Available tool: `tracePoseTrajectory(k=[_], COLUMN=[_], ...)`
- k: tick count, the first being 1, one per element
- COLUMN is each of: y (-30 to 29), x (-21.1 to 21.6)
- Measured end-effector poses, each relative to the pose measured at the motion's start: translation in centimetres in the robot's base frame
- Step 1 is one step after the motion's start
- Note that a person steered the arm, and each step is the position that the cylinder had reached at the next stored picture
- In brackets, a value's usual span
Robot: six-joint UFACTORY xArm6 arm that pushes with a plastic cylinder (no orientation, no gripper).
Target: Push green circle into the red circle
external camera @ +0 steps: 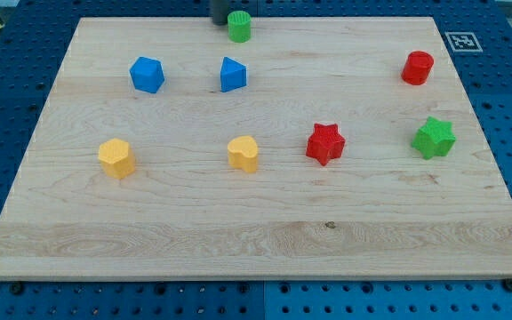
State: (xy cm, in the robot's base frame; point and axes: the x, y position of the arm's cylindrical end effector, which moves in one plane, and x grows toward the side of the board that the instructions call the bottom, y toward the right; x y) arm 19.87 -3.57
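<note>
Now: green circle (239,26) upright, axis vertical | my tip (220,22) touching its left | red circle (418,68) far right | pincer: none visible, cannot tell

A pale wooden desk (265,240) is seen, and eight small blocks are laid on it. A green circle (239,26) is placed at the view's top edge, with my tip (220,22) just beside it on the view's left. A red circle (418,68) is set far to the view's right. Two blue blocks (147,74) (232,74) are found below the green circle. Lower down, a yellow block (116,157), another yellow block (244,153), a red star (324,143) and a green star (434,138) are lined up in a row.
</note>
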Motion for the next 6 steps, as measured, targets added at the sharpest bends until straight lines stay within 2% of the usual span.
tracePoseTrajectory(k=[1,2,3,4,5,6], y=[1.4,7.3,5.2,0.7,3.5,11.1], x=[1.6,4.5,5.0,8.1,8.9,8.7])
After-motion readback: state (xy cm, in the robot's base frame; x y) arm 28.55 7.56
